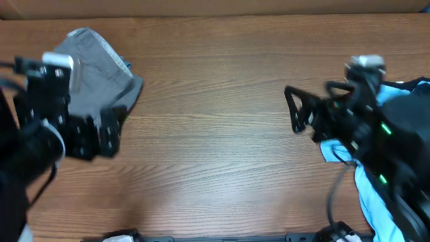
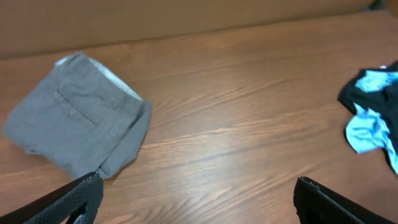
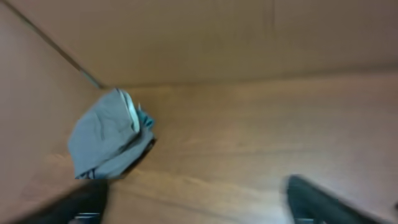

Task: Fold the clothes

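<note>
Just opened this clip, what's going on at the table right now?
Neither arm is holding anything. A folded gray garment lies at the far left of the wooden table, close to the left gripper, which is open. A crumpled light blue and black garment sits at the right edge, partly under the right arm. It looks not yet folded. The right gripper is open over bare table.

surface: wooden table (image 1: 222,134) | backdrop: plain brown wall (image 2: 186,15) | light: soft sheen on wood
</note>
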Controlling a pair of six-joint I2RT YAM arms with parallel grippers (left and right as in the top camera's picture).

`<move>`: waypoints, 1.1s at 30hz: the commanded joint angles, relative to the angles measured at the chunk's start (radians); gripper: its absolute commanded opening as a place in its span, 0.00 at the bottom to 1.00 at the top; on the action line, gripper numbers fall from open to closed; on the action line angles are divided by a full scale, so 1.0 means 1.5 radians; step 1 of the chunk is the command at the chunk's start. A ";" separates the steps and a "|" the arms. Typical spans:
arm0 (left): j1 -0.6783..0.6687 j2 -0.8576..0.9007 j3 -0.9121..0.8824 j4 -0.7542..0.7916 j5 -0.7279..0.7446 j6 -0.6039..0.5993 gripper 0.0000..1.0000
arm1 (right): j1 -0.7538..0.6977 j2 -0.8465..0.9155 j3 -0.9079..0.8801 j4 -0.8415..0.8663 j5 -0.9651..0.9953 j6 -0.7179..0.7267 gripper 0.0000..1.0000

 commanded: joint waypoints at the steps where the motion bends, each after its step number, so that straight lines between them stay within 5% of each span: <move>1: -0.015 -0.051 -0.041 -0.002 -0.033 -0.026 1.00 | 0.002 -0.034 0.009 0.000 0.031 -0.049 1.00; 11: -0.016 -0.189 -0.176 -0.002 -0.035 -0.032 1.00 | 0.002 -0.057 0.008 -0.050 0.034 -0.048 1.00; 33: -0.016 -0.188 -0.178 -0.002 -0.035 -0.032 1.00 | 0.002 -0.057 0.008 -0.148 0.045 -0.048 1.00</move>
